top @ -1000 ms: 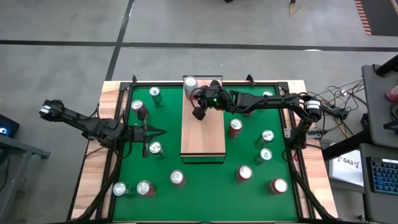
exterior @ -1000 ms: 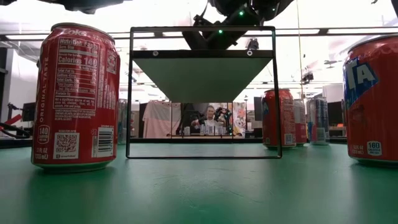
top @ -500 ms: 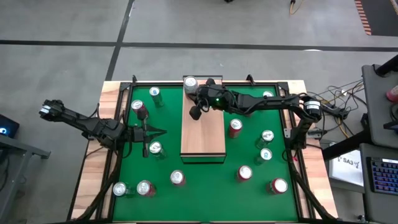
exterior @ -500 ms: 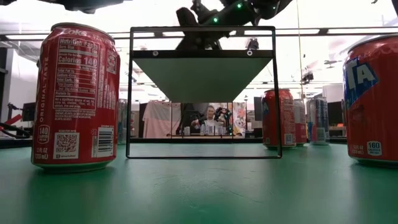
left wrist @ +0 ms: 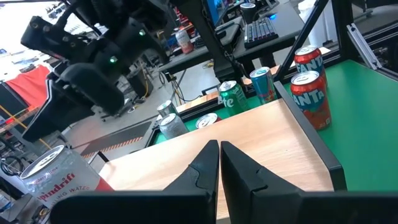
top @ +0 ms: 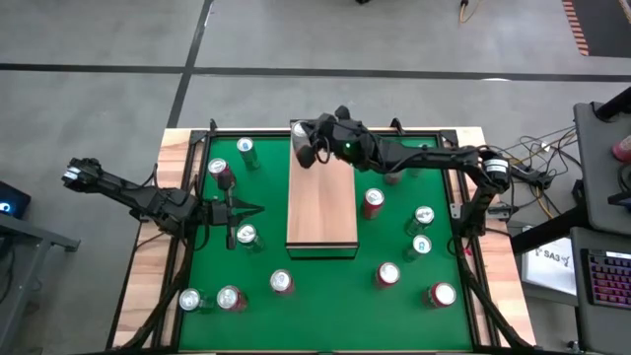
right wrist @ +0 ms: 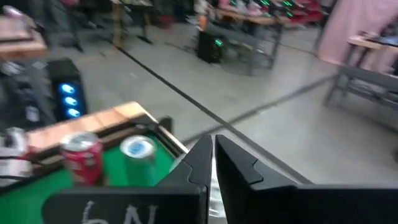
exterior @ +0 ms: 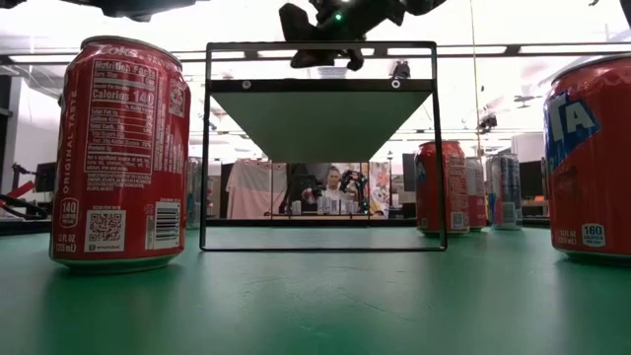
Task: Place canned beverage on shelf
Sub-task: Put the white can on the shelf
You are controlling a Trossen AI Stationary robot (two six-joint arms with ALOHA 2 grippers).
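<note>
The shelf (top: pixel 321 197) is a pale wooden board on a low dark frame in the middle of the green surface. It also shows in the low view (exterior: pixel 320 104). A white can (top: pixel 301 130) stands upright on its far end and shows in the left wrist view (left wrist: pixel 59 175). My right gripper (top: pixel 312 155) hangs above the shelf's far end, just beside and above that can. Its fingers are shut and empty in its wrist view (right wrist: pixel 212 149). My left gripper (top: pixel 258 209) waits, shut and empty, left of the shelf (left wrist: pixel 219 155).
Several cans stand on the green surface around the shelf: a green one (top: pixel 245 148), a red one (top: pixel 373 200), one by my left gripper (top: pixel 245 235) and more near the front (top: pixel 281 282). A cola can (exterior: pixel 120 153) stands close to the low camera. A person (exterior: pixel 333 185) sits beyond the table.
My right gripper has risen from low over the shelf's far half. It has swung toward the table's far edge and turned about, and now hangs higher beside the white can. The can has stayed where it stands on the shelf.
</note>
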